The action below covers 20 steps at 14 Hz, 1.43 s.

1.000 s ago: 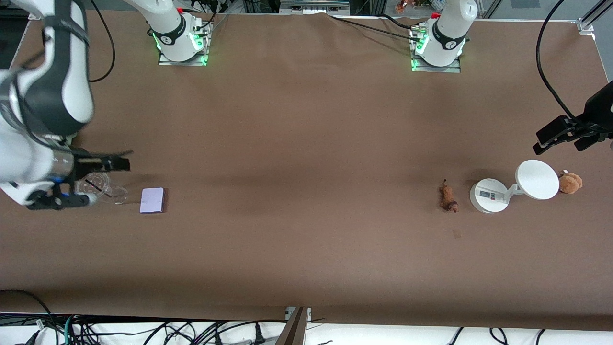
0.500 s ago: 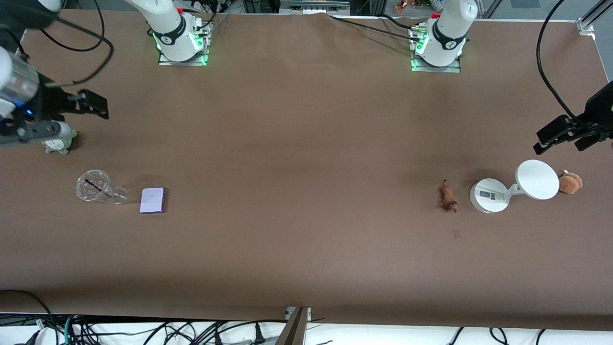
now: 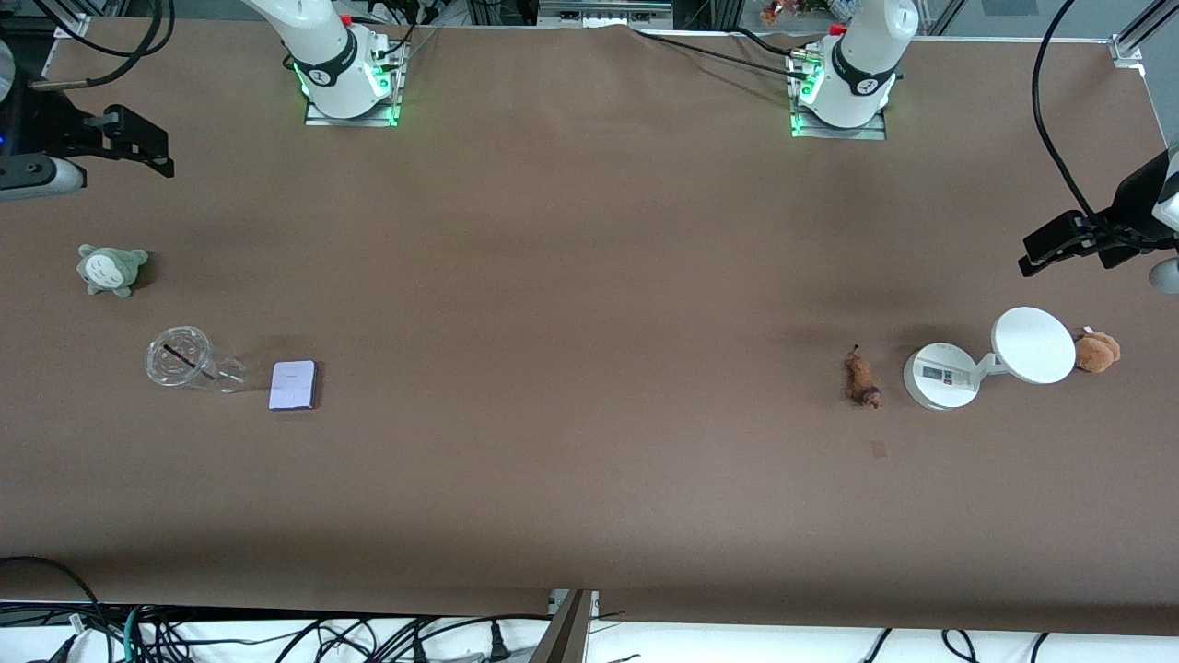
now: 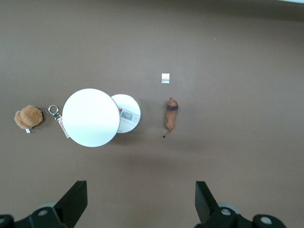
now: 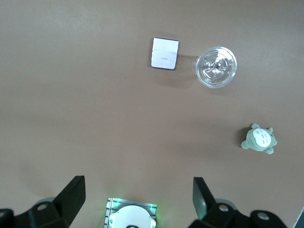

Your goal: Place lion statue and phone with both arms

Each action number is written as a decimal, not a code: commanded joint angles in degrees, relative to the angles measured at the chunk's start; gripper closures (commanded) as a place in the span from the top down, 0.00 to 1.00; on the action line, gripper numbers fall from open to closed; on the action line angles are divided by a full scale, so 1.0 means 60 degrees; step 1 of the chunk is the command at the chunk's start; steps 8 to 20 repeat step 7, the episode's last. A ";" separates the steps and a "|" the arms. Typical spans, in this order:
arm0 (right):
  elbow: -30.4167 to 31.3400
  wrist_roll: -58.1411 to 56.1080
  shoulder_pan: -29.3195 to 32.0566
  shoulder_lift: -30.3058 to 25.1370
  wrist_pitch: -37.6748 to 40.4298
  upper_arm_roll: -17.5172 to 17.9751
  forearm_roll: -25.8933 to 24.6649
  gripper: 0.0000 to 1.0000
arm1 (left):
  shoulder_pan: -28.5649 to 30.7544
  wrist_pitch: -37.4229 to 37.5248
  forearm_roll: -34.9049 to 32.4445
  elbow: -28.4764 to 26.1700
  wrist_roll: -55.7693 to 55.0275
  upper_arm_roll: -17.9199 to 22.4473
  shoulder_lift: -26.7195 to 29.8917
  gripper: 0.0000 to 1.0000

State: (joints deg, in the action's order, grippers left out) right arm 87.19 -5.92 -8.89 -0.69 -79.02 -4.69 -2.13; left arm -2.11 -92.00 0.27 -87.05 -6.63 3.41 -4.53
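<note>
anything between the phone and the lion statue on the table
No. In the front view only bare brown table runs from the phone to the lion statue.

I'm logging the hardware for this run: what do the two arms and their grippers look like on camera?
Both arms are glossy white with black joint bands, on metal base plates glowing green, each with a red part by the base. Black cables trail to both. The left gripper and right gripper are black, with blocky, flat fingers. The right wrist shows a small blue light.
</note>
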 commanded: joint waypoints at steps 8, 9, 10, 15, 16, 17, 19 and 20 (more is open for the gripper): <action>-0.0191 -0.0053 0.0236 0.0363 0.0015 0.0108 -0.0011 1.00 | -0.0030 0.0232 -0.0206 0.0285 0.0051 0.0017 -0.0153 1.00; -0.0191 -0.0053 0.0236 0.0363 0.0015 0.0108 -0.0011 1.00 | -0.0030 0.0232 -0.0206 0.0285 0.0051 0.0017 -0.0153 1.00; -0.0191 -0.0053 0.0236 0.0363 0.0015 0.0108 -0.0011 1.00 | -0.0030 0.0232 -0.0206 0.0285 0.0051 0.0017 -0.0153 1.00; -0.0191 -0.0053 0.0236 0.0363 0.0015 0.0108 -0.0011 1.00 | -0.0030 0.0232 -0.0206 0.0285 0.0051 0.0017 -0.0153 1.00; -0.0191 -0.0053 0.0236 0.0363 0.0015 0.0108 -0.0011 1.00 | -0.0030 0.0232 -0.0206 0.0285 0.0051 0.0017 -0.0153 1.00; -0.0191 -0.0053 0.0236 0.0363 0.0015 0.0108 -0.0011 1.00 | -0.0030 0.0232 -0.0206 0.0285 0.0051 0.0017 -0.0153 1.00; -0.0191 -0.0053 0.0236 0.0363 0.0015 0.0108 -0.0011 1.00 | -0.0030 0.0232 -0.0206 0.0285 0.0051 0.0017 -0.0153 1.00; -0.0191 -0.0053 0.0236 0.0363 0.0015 0.0108 -0.0011 1.00 | -0.0030 0.0232 -0.0206 0.0285 0.0051 0.0017 -0.0153 1.00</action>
